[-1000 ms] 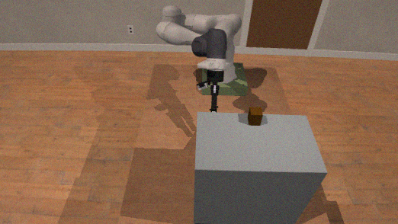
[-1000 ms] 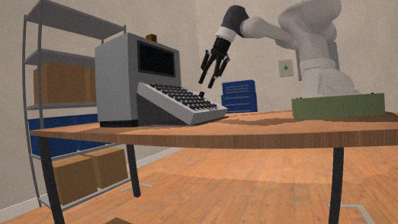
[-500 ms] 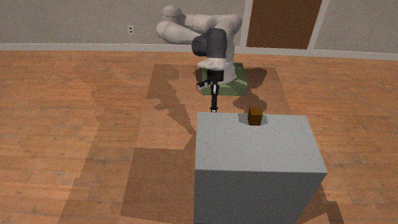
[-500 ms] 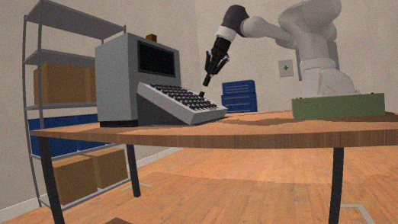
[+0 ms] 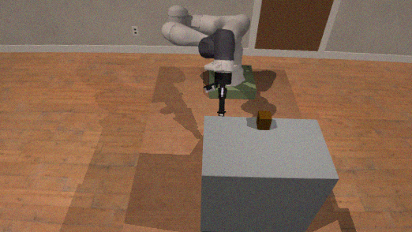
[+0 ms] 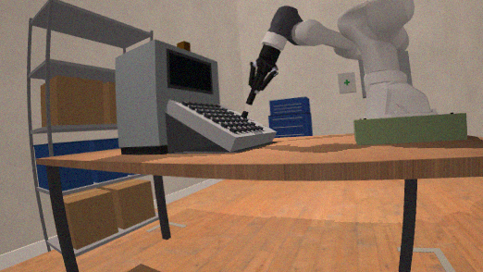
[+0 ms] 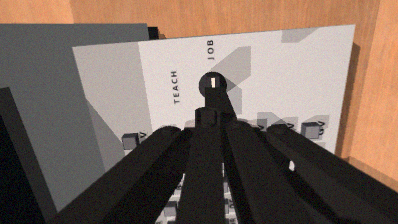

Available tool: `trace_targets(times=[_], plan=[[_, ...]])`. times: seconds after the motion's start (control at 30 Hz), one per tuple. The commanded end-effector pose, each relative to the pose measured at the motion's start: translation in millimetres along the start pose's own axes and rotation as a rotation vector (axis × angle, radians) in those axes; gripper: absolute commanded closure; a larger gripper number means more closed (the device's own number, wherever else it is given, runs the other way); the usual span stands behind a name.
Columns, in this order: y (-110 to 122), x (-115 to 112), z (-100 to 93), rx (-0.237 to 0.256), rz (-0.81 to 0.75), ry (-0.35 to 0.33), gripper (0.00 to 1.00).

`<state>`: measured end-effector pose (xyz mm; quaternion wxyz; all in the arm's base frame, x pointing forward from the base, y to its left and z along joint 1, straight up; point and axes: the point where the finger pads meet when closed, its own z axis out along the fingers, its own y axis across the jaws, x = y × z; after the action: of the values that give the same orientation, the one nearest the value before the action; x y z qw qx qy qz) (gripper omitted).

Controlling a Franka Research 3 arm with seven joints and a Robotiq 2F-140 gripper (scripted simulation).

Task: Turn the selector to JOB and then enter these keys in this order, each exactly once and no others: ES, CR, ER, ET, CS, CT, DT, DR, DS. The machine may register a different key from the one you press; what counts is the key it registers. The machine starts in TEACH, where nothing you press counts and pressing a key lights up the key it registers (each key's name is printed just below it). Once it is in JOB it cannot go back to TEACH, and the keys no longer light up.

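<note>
The grey machine [image 6: 167,97] stands on the wooden table with a sloped keyboard [image 6: 219,123] of dark keys. Its black selector knob [image 7: 212,84] sits at the panel's end; the JOB label [image 7: 210,50] is straight above it in the wrist view and the TEACH label [image 7: 175,87] is to its left. The knob's white mark stands upright in that view. My gripper [image 7: 214,103] is shut with nothing between the fingers. Its tips hover just above the knob [image 6: 244,113], apart from it, as the side view [image 6: 251,99] shows. The top view shows the gripper [image 5: 221,114] at the machine's far edge.
A small brown block [image 5: 264,120] sits on top of the machine. The arm's green base [image 6: 411,129] is on the table to the right. A metal shelf with cardboard boxes [image 6: 69,106] stands behind the machine, and blue crates [image 6: 290,116] stand by the wall.
</note>
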<state>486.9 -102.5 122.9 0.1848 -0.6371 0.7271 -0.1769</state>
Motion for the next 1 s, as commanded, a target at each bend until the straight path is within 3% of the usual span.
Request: trace_targets(times=[0.0, 0.53, 0.67, 0.8, 0.87, 0.97], plan=[[1.0, 1.0, -0.4, -0.003, -0.008, 0.004, 0.90], [1.8, -2.2, 0.0, -0.003, -0.009, 0.004, 0.90], [6.6, -19.9, 1.8, -0.003, -0.014, 0.004, 0.90], [15.1, -51.6, 5.0, -0.003, -0.024, 0.004, 0.90], [15.1, -51.6, 5.0, -0.003, -0.024, 0.004, 0.90], [22.3, -78.7, 7.8, -0.003, -0.033, 0.004, 0.90]])
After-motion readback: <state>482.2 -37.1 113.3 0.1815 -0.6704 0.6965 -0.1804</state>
